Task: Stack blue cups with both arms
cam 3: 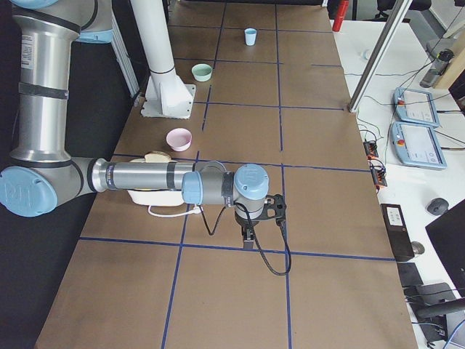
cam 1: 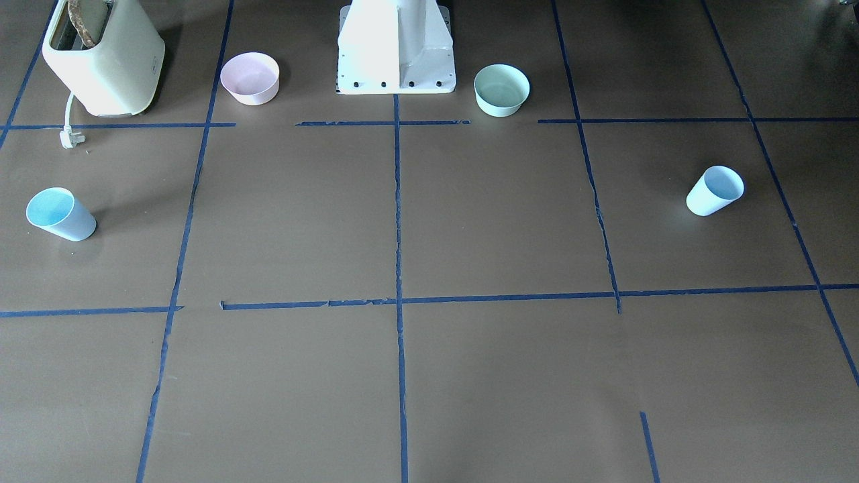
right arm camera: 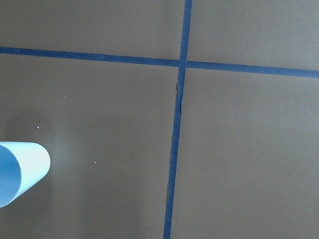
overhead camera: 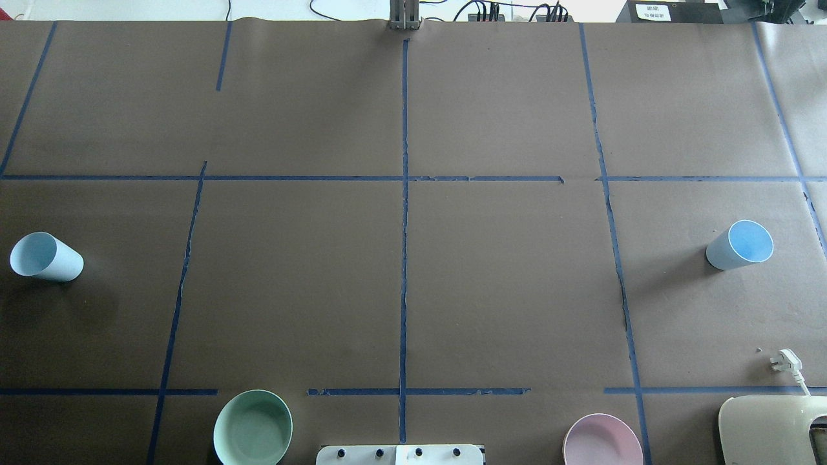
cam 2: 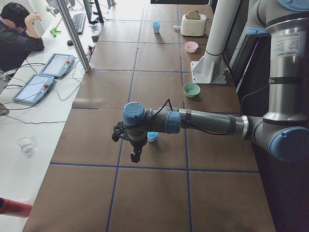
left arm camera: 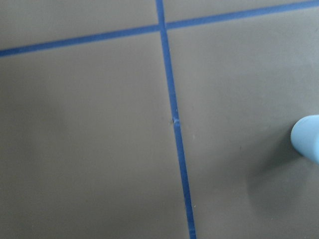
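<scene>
Left arm: nearest the camera at the worktop's left end, the left arm point(cam 2: 207, 123) is reaching out low over the worktop point(cam 2: 159, 193) close to its left edge.
Left gripper: the left gripper point(cam 2: 135, 158) is pointing straight down and hanging above the surface. It is carrying neither cup, but I cannot tell from this side view whether it is open or closed.
Left cup: the left cup point(overhead camera: 45, 257) is standing upright by the left edge, mouth up, so its long axis is running vertically. From the end camera it is sitting just behind the wrist, and in the left wrist view it is only clipping the right border. I am judging the gripper to be beside it, not over it.
Right arm: the right arm point(cam 3: 145, 177) is stretching out the same way near the right edge.
Right gripper: the right gripper point(cam 3: 248, 240) is also pointing down with nothing in it, and again I cannot tell its state.
Right cup: the right cup point(overhead camera: 740, 245) is standing upright by the right edge, and it is only clipping the left border of the right wrist view.
Key relation: the two cups are sitting well apart at opposite edges, and each arm is nearer its own. I am reckoning each gripper needs a short sideways shift before coming down on its cup.
Progress: nothing is being gripped or stacked yet.
</scene>
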